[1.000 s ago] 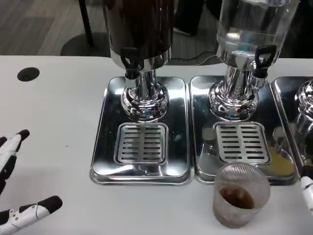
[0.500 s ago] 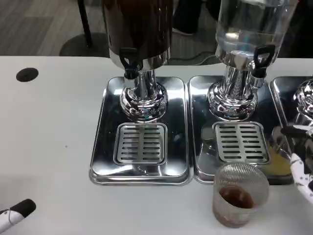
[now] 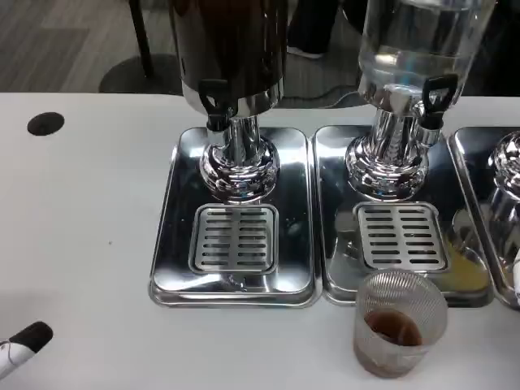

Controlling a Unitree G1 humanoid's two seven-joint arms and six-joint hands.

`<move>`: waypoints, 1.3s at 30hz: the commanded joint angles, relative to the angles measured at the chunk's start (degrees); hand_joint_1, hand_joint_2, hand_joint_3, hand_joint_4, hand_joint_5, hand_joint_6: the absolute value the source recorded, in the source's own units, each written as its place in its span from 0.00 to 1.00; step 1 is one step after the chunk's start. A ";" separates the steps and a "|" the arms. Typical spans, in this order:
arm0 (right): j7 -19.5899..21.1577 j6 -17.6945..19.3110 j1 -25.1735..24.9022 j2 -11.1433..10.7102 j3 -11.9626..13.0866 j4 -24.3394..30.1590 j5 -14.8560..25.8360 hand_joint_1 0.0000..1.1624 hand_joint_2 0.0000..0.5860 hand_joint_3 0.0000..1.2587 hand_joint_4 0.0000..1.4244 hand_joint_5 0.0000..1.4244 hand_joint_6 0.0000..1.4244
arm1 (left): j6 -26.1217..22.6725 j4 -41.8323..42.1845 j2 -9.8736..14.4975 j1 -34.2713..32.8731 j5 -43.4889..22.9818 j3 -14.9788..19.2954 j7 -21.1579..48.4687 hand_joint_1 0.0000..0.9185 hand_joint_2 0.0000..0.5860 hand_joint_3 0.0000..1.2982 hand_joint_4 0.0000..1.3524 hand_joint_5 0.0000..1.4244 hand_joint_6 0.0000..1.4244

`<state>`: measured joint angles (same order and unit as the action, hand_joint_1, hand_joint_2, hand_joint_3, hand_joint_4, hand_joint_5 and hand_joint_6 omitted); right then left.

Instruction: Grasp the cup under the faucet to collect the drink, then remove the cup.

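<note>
- Cup: ribbed, clear, upright on the white desk at lower right of frame, just in front of the right-hand drip tray; a little brown drink at its bottom. Nothing touches it.
- Dark dispenser at upper centre, its black faucet above the left drip tray.
- Clear dispenser at upper right.
- Left hand: only a black fingertip at lower left edge; cannot tell its state.
- Right hand: a white sliver at right edge; state cannot be told.

Bright overhead light, glare on chrome trays, slight softness.
</note>
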<state>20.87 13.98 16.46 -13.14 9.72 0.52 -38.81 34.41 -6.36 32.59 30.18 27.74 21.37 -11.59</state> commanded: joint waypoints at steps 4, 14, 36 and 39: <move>-0.35 -2.34 0.69 -0.81 -1.34 2.06 1.15 0.45 1.00 0.29 0.18 0.11 0.06 | 0.09 0.67 -1.14 1.64 -0.37 0.54 -1.02 0.00 0.08 0.02 0.00 0.00 0.00; -1.10 -7.00 -0.07 -1.64 -3.55 2.68 0.30 0.48 1.00 0.30 0.18 0.12 0.07 | -0.08 3.10 -1.23 3.08 1.15 -0.41 -0.19 0.00 0.11 0.06 0.00 0.00 0.00; -0.48 -8.70 0.13 -1.84 -4.25 3.39 1.76 0.51 1.00 0.30 0.18 0.12 0.07 | -0.01 3.70 -2.72 5.41 1.78 -1.36 -1.50 0.00 0.13 0.08 0.00 0.00 0.00; -0.43 -8.61 0.26 -1.83 -4.15 3.54 2.07 0.51 1.00 0.30 0.18 0.12 0.07 | 0.13 3.76 -2.95 5.65 1.68 -1.30 -1.53 0.00 0.13 0.08 0.00 0.00 0.00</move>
<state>20.09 5.36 16.52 -14.44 5.44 2.87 -37.25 34.39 -2.98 30.23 35.42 29.45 19.65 -12.10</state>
